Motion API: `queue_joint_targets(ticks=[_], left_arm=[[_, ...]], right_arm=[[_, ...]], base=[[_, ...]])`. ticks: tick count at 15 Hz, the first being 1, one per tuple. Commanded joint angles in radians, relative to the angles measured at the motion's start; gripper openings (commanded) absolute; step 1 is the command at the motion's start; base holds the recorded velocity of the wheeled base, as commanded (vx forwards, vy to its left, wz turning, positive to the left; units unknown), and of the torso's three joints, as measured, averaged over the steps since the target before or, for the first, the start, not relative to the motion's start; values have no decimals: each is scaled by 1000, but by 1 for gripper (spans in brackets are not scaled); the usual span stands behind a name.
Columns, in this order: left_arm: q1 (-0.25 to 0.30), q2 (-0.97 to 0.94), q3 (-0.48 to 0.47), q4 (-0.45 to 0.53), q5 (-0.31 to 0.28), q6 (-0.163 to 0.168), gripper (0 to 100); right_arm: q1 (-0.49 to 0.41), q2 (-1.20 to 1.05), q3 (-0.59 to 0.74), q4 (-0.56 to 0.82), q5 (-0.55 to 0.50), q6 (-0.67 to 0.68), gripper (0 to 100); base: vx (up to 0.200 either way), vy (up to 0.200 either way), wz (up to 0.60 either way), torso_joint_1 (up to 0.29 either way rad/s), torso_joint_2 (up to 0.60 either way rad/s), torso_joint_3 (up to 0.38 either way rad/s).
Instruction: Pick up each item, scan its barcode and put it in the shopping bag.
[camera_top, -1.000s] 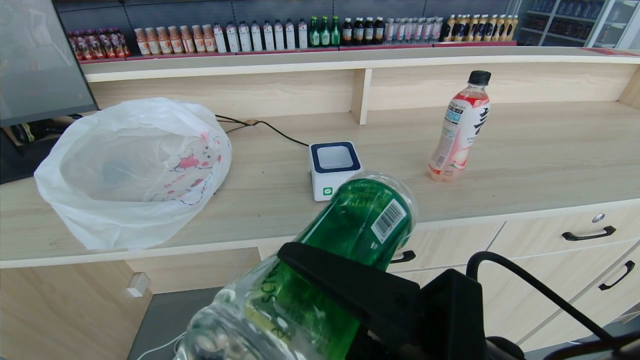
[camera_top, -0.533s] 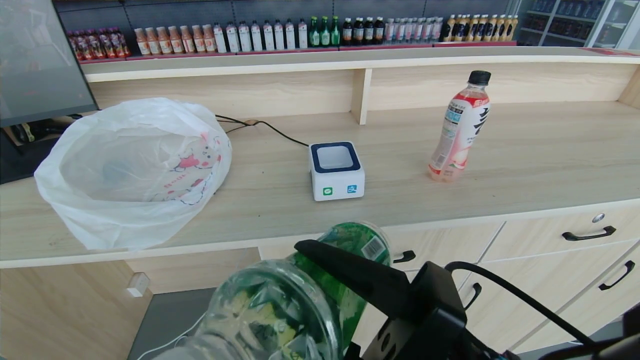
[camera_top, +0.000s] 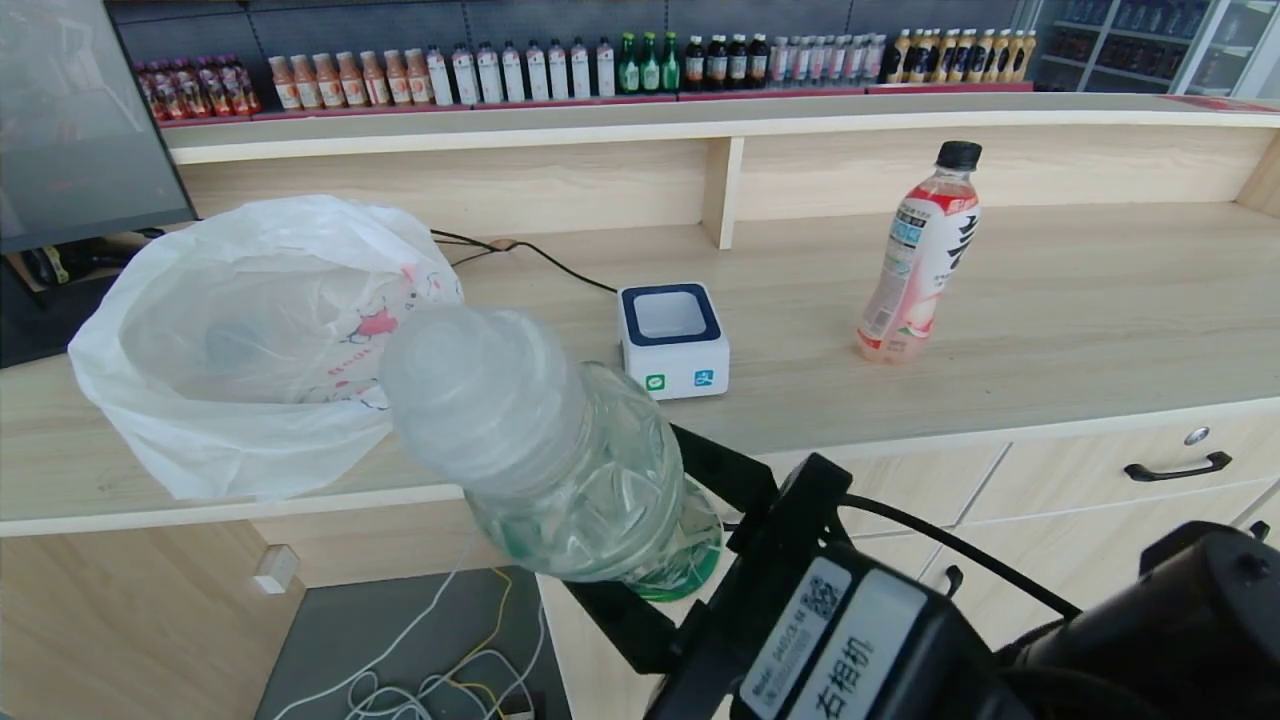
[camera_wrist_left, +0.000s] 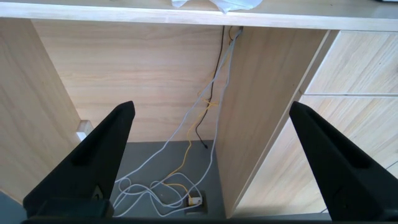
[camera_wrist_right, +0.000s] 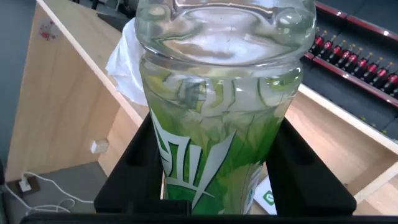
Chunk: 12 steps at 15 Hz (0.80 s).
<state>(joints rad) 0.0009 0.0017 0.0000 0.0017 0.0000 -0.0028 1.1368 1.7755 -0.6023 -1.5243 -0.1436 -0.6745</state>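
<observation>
right end effector (camera_wrist_right: 217, 134) pinches clear green-labelled plastic bottle (camera_top: 560, 470), free end tilted bagward | white plastic shopping bag (camera_top: 200, 440): forward-left, on counter (camera_top: 1050, 320) | left end effector (camera_wrist_left: 211, 109): spread

Two white stickers (camera_top: 850, 640) on the right arm's black wrist housing carry print: one a small square code with fine characters, the other three large dark characters. The white box scanner (camera_top: 672, 345) shows a green and a blue square icon on its front. White lettering crosses the green wrap of the clear plastic bottle (camera_wrist_right: 211, 155). The pale pink drink bottle (camera_top: 918, 260) bears large black characters. The white plastic shopping bag (camera_top: 250, 350) has a pink printed figure.
</observation>
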Motion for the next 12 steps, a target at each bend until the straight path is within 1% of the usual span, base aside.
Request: queue_joint_targets(ticks=[1, 2, 3, 4, 5, 6, 7, 8, 9, 10, 11, 12], left_arm=[[-1, 0, 0, 0, 0, 0, 100], [1, 0, 0, 0, 0, 0, 100], [1, 0, 0, 0, 0, 0, 100], [1, 0, 0, 0, 0, 0, 100], [1, 0, 0, 0, 0, 0, 100], [1, 0, 0, 0, 0, 0, 100], [1, 0, 0, 0, 0, 0, 100], [1, 0, 0, 0, 0, 0, 100], [1, 0, 0, 0, 0, 0, 100], [1, 0, 0, 0, 0, 0, 100], [1, 0, 0, 0, 0, 0, 100], [1, 0, 0, 0, 0, 0, 100]], right_arm=[[-25, 55, -116, 10, -5, 102, 0], [-40, 51, -157, 30, -22, 116, 0], [-89, 15, -257, 145, -142, 121, 0], [-106, -5, -294, 256, -171, 135, 0], [-115, -42, -312, 314, -169, 164, 0], [-146, -84, -313, 381, -168, 191, 0], [-167, -134, -292, 447, -152, 210, 0], [-169, -209, -254, 503, -120, 233, 0], [-195, -251, -270, 619, -113, 246, 0], [-223, -255, -307, 670, -96, 269, 0], [-250, -255, -320, 671, -56, 276, 0], [-273, -260, -320, 673, -37, 276, 0]], base=[[0, 0, 0, 0, 0, 0], [0, 0, 0, 0, 0, 0], [0, 0, 0, 0, 0, 0], [0, 0, 0, 0, 0, 0], [0, 0, 0, 0, 0, 0], [0, 0, 0, 0, 0, 0], [0, 0, 0, 0, 0, 0], [0, 0, 0, 0, 0, 0], [0, 0, 0, 0, 0, 0], [0, 0, 0, 0, 0, 0], [0, 0, 0, 0, 0, 0], [0, 0, 0, 0, 0, 0]])
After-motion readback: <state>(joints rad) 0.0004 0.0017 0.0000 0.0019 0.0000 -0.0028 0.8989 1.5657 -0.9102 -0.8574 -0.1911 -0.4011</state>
